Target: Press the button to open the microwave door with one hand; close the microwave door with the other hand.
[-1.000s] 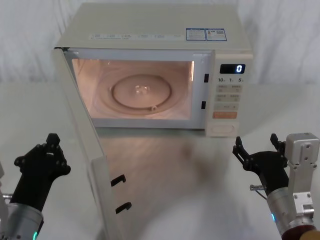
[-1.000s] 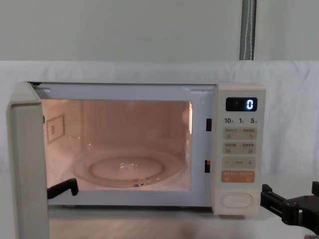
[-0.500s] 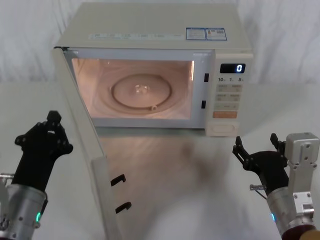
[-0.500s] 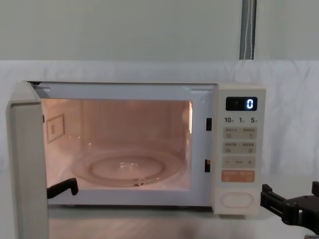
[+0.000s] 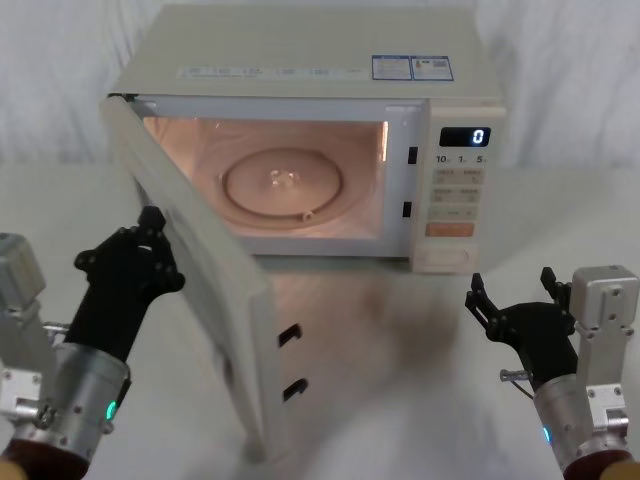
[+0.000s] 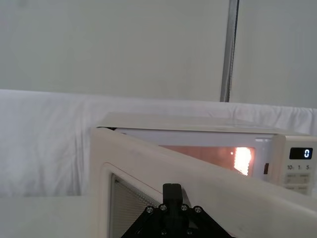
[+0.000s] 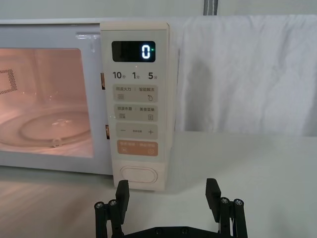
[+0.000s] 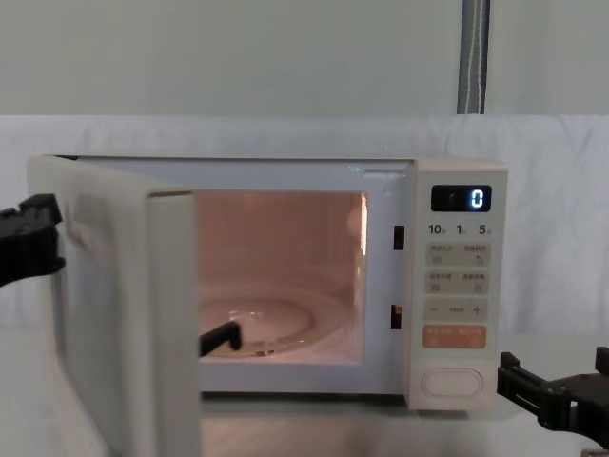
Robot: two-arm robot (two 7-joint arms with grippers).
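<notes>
At the left of the microwave (image 5: 300,140), my left gripper (image 5: 130,265) sits against the outer face of the microwave door (image 5: 195,270); I cannot tell whether its fingers are open or closed. The door stands partly ajar, hinged at the left, with the lit cavity exposed. My right gripper (image 7: 168,201) hovers near the front right, fingers spread and empty, just short of the button (image 7: 140,176) low on the panel. Status: opening step judged complete. Remaining: push the door to the right until it latches.
</notes>
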